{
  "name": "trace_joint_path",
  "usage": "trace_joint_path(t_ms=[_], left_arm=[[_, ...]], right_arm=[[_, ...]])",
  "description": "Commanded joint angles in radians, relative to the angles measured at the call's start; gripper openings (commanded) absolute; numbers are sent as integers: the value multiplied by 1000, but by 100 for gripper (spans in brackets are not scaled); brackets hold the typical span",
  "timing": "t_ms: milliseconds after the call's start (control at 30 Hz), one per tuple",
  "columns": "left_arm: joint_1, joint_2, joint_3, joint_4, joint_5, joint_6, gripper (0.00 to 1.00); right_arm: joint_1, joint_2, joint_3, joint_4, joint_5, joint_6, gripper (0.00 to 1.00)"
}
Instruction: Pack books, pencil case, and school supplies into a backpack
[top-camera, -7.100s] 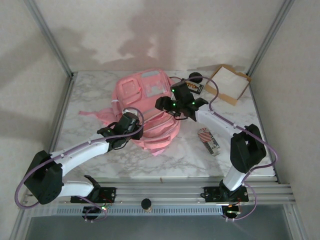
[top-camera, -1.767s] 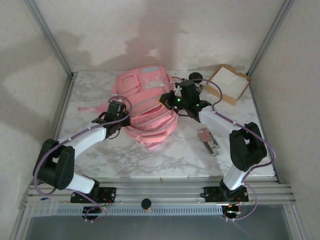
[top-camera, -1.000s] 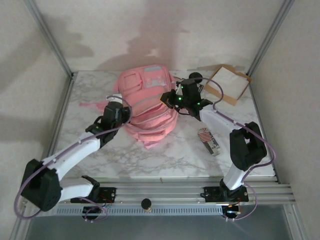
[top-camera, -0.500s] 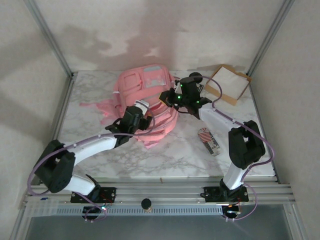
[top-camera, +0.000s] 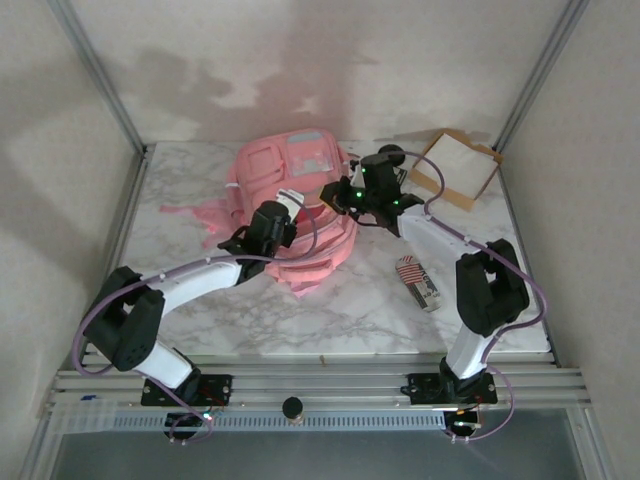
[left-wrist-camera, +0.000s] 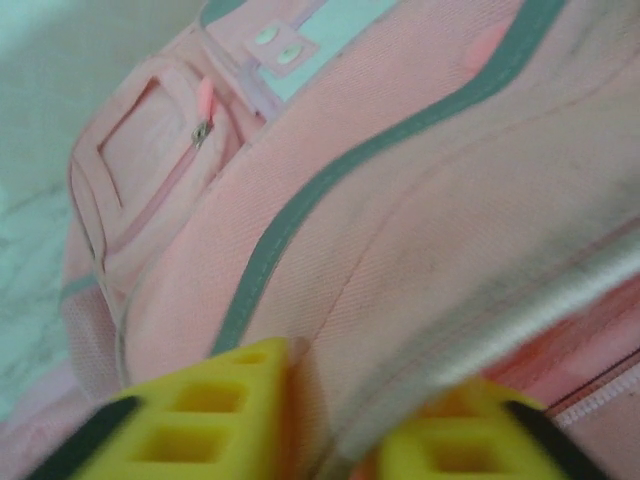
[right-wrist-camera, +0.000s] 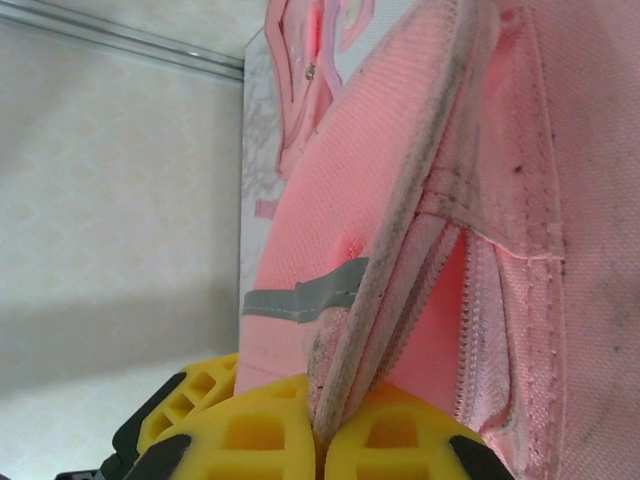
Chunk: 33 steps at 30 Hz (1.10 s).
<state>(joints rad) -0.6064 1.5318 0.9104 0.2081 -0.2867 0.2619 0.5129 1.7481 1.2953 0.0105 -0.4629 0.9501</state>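
So, the pink backpack (top-camera: 296, 195) sits upper middle on the marble desk (top-camera: 350, 312). The right hand (right-wrist-camera: 322, 428) is pinched tight on its opening rim. The left hand (left-wrist-camera: 350, 405) straddles that rim, can't tell if it's squeezing. The flag-striped pack (top-camera: 417, 281) lies lower right.

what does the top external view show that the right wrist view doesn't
Top external gives the wider scene: the flag-striped pack lying outside the backpack and the cardboard tray at the far right. Right wrist gives the close detail: the right claw pinching the grubby edge of the opening, with zipper teeth beside it. Both share the pink backpack and the right claw.
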Motion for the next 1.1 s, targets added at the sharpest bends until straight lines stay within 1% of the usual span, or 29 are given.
trace_joint_path(t_ms=[0,67,100,133,233,333,400,467,567,633,667,733,833,967,1067], left_arm=[[30,13,81,-53,25,-1,2],[30,14,113,-111,52,-15,0],[29,14,133,-155,65,-30,0],[30,13,150,-200,80,-54,0],[28,14,197,-309,93,-146,0],[24,24,235,-422,144,-247,0],[8,38,252,-468,178,-318,0],[-10,66,277,-510,183,-393,0],[-30,122,342,-572,251,-491,0],[-55,158,384,-585,268,-549,0],[-70,178,411,-587,285,-572,0],[-93,220,470,-607,281,-610,0],[-108,263,546,-612,286,-676,0],[-110,311,597,-544,372,-752,0],[-109,340,648,-557,411,-752,0]], right_arm=[[-23,18,60,11,1,-56,1],[-25,24,78,-2,6,-73,9],[-27,22,91,-19,13,-87,22],[-30,18,104,-44,25,-112,31],[-52,-22,104,-100,45,-169,41],[-93,-115,43,-157,85,-223,56],[-119,-194,-19,-210,140,-269,69],[-157,-272,-88,-263,187,-300,78],[-238,-389,-199,-341,251,-331,91],[-286,-454,-270,-397,302,-342,98],[-308,-486,-311,-424,328,-343,99],[-347,-541,-379,-471,368,-335,99],[-395,-590,-474,-517,379,-307,99],[-411,-581,-565,-531,396,-266,99],[-413,-557,-614,-499,388,-258,99]])
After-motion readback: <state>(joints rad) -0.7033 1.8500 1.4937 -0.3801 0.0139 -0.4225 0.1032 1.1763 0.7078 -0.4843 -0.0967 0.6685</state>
